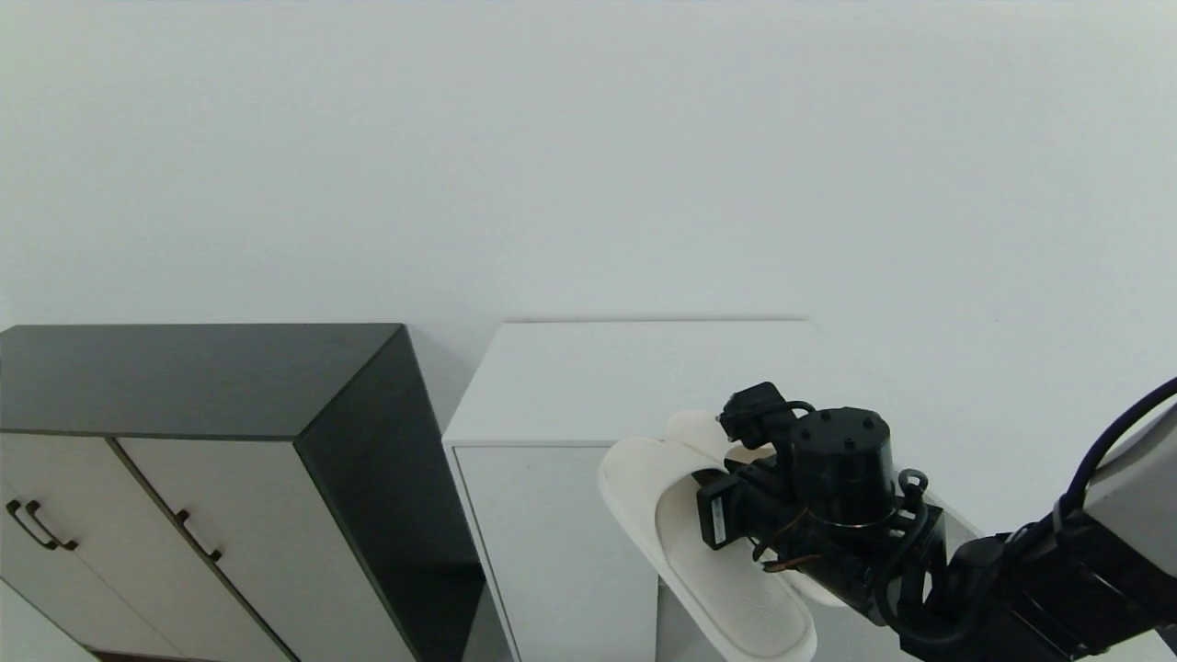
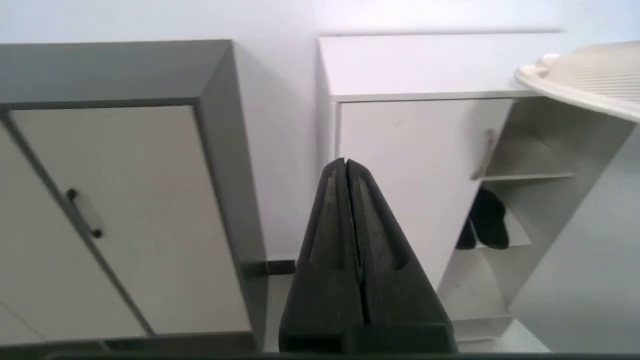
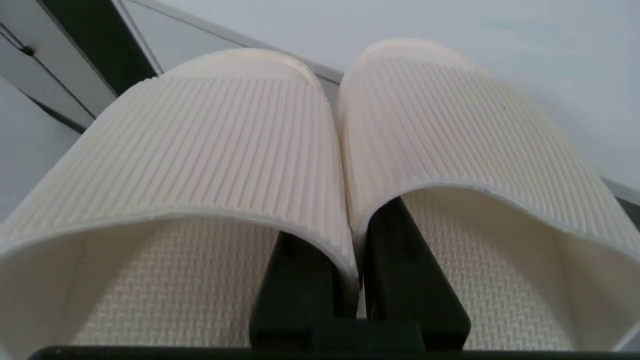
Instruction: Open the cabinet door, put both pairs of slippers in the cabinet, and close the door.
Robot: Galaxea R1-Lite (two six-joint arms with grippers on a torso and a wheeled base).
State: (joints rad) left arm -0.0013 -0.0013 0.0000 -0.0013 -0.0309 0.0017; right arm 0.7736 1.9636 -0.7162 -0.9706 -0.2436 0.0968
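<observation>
Presently, the pair of cream ribbed foam slippers (image 1: 736, 588) is held in the right gripper (image 3: 355, 288). Its jaws are closed on the two adjoining inner walls, and the toes project well beyond the fingertips. Just ahead of this gripper stands the white cabinet (image 2: 420, 170), its right compartment open, with a dark pair of slippers (image 2: 490, 220) lying on a shelf. The left gripper (image 2: 347, 200) is fully closed and nothing is held in it. Since only pliable edges are pinched, one slipper may be lost in a quick swing. The long toes may also be caught on a shelf edge or on the closed door leaf.
</observation>
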